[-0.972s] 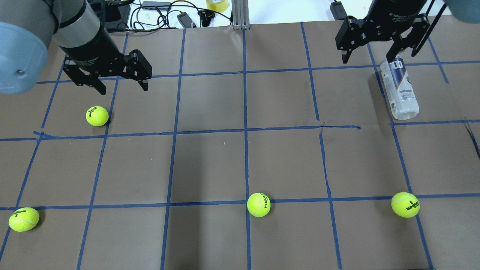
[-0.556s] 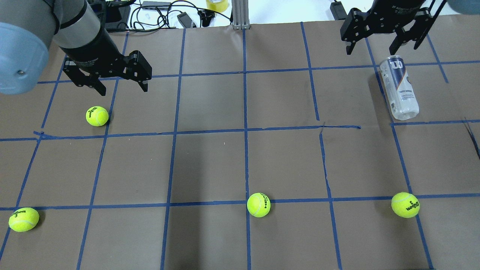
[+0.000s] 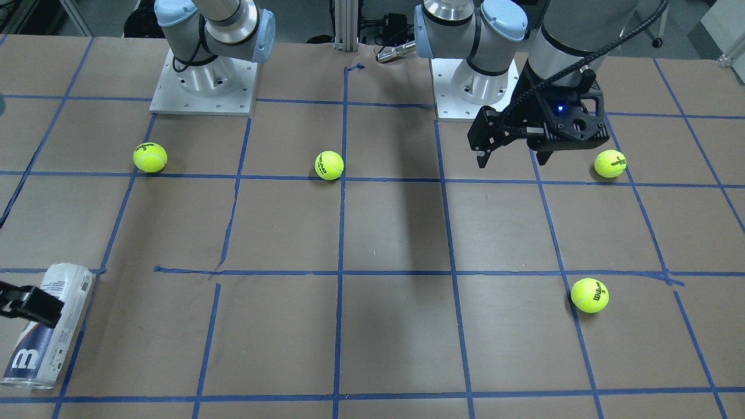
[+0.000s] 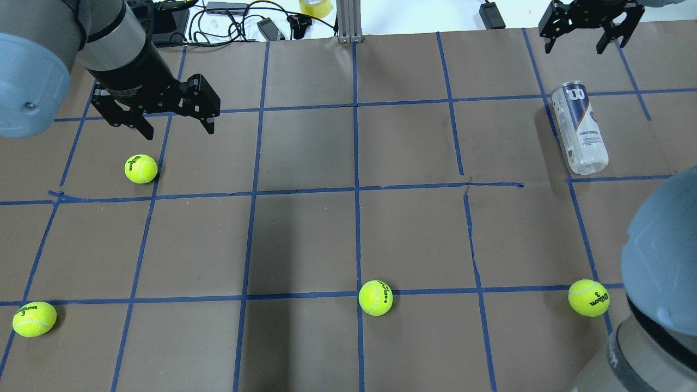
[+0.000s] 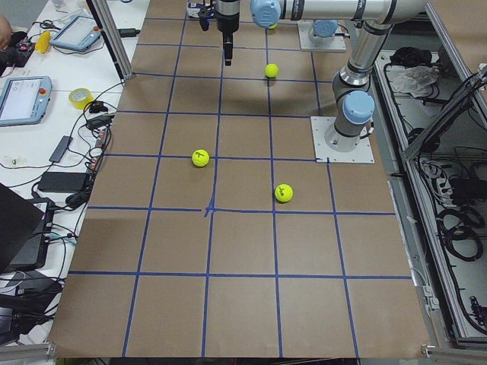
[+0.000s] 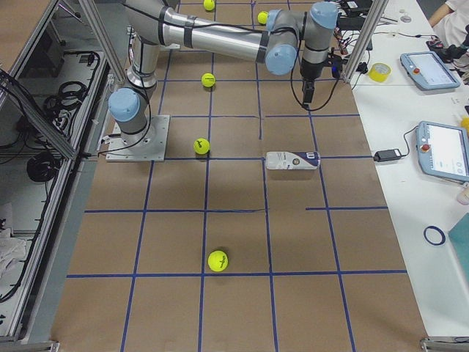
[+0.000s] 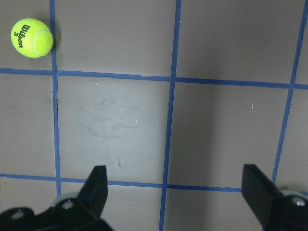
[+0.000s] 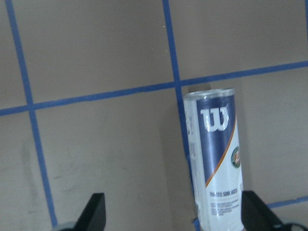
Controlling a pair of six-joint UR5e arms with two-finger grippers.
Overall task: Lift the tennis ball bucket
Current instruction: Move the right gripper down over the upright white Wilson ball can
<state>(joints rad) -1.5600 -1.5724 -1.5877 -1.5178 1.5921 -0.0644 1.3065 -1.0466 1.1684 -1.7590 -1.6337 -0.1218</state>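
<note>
The tennis ball bucket [image 4: 580, 128] is a clear tube with a navy and white "W" label. It lies on its side on the brown table at the far right. It also shows in the front view [image 3: 49, 326], the right side view [image 6: 292, 160] and the right wrist view [image 8: 216, 163]. My right gripper [image 4: 573, 50] is open and empty. It hangs beyond the bucket's rim end, apart from it. My left gripper [image 4: 179, 130] is open and empty, high above the table's left side, near a tennis ball [image 4: 140, 169].
Other tennis balls lie at the near left [image 4: 34, 318], near middle [image 4: 375, 297] and near right [image 4: 588, 297]. My right arm's elbow [image 4: 659, 261] hangs over the near right corner. Cables, a tape roll [image 4: 315, 6] and a metal post [image 4: 348, 22] line the far edge.
My right gripper has moved down and closer to the bucket, toward the table's far edge, still open. The right arm's elbow has come into the overhead view. The left arm and the bucket have not moved.
</note>
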